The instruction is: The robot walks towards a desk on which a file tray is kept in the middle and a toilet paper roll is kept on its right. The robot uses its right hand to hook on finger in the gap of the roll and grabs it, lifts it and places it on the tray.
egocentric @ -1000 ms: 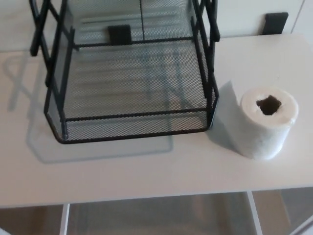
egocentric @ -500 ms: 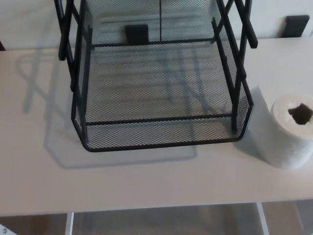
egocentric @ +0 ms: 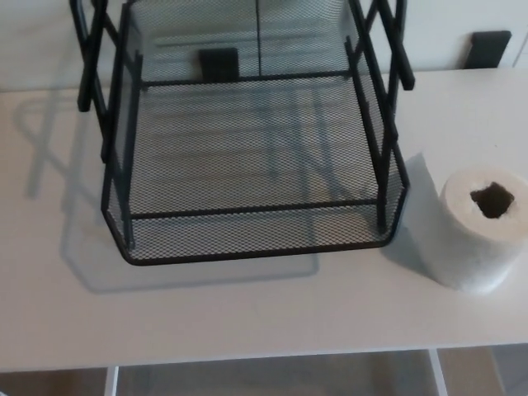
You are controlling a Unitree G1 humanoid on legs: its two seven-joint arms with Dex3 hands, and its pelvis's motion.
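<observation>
- Step in hand: approach to the desk, reach not yet begun
- Hands: neither in view, so open or closed cannot be told
- Roll: upright on the desk, at the tray's right front corner, just beside it but apart, near the picture's right edge
- Core hole: dark, facing up and open to a finger from above (good for the hooking the task asks for)
- Advice for the reach: right hand in from the right, above the roll, one finger straight down the hole, the other fingers outside against the wall, then a pinch before any lift
- Advice for the lift: straight up, high enough to pass the tray's front rail, then across to the left and down onto the mesh floor
- Caution: tray's right uprights close to the path, so better over the front than over the side
- Roll, material: white soft paper, faintly pebbled wall, short cylinder, likely light and easily squashed
- Tray: black wire mesh, shallow rectangular basket with clipped front corners, thin metal frame rising toward an upper tier, nothing in it
- Desk, surface: pale, smooth, matt, with soft tray shadows on the left
</observation>
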